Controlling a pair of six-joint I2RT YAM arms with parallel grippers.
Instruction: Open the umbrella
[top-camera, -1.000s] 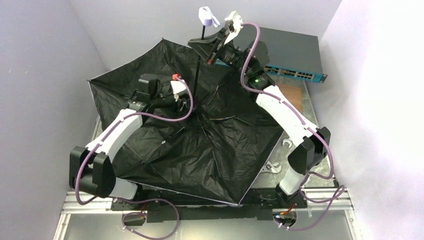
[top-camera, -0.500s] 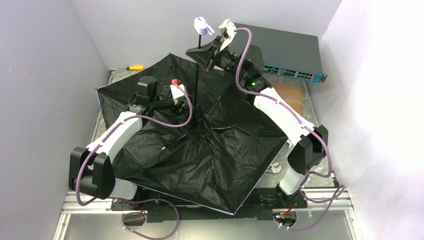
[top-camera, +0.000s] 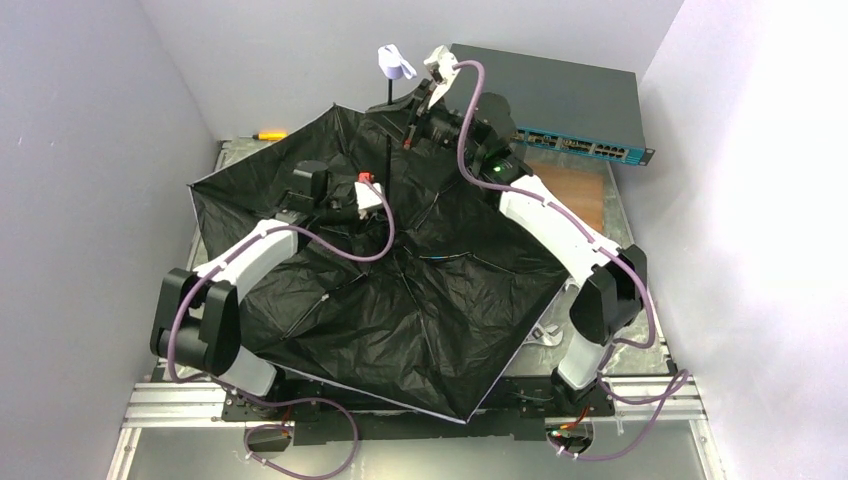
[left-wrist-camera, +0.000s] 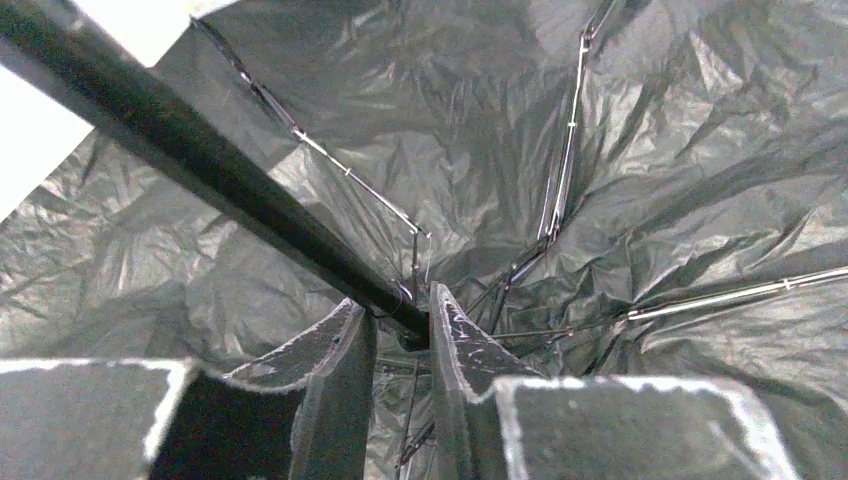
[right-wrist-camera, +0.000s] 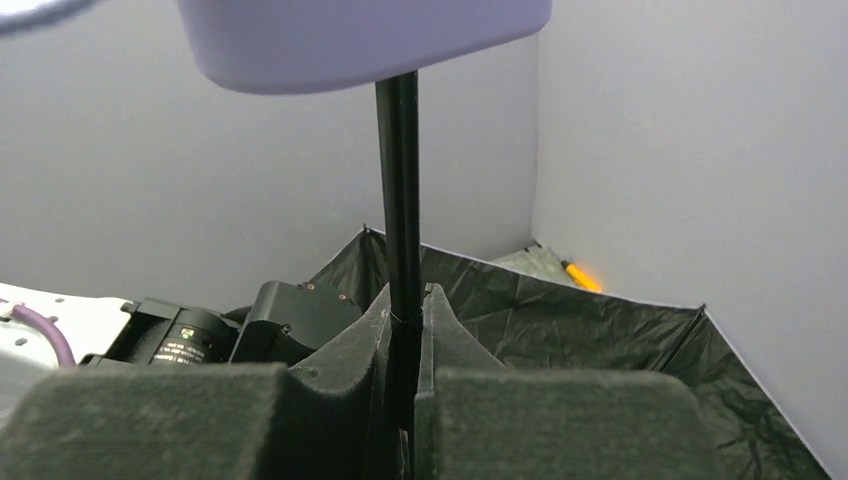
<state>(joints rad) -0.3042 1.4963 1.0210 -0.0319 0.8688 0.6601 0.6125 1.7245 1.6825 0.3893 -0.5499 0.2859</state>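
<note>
The umbrella lies spread over the table, its black crinkly canopy (top-camera: 400, 300) facing up with thin ribs (left-wrist-camera: 560, 150) showing. Its thin black shaft (right-wrist-camera: 398, 180) rises to the lavender handle (top-camera: 393, 64) at the back. My right gripper (top-camera: 397, 108) is shut on the shaft just under the handle (right-wrist-camera: 360, 40), and the right wrist view shows the right gripper (right-wrist-camera: 405, 300) pinching it. My left gripper (left-wrist-camera: 402, 312) sits low near the hub. Both its fingertips (left-wrist-camera: 450, 330) press against the shaft (left-wrist-camera: 200, 160).
A dark network switch (top-camera: 560, 100) stands at the back right beside a brown board (top-camera: 578, 190). A yellow screwdriver (top-camera: 268, 134) lies at the back left past the canopy edge. Metal wrenches (top-camera: 545, 335) poke out at the canopy's right edge. Grey walls close in on both sides.
My left gripper's jaws have narrowed onto the shaft and that arm moved down. The right gripper carried the handle lower.
</note>
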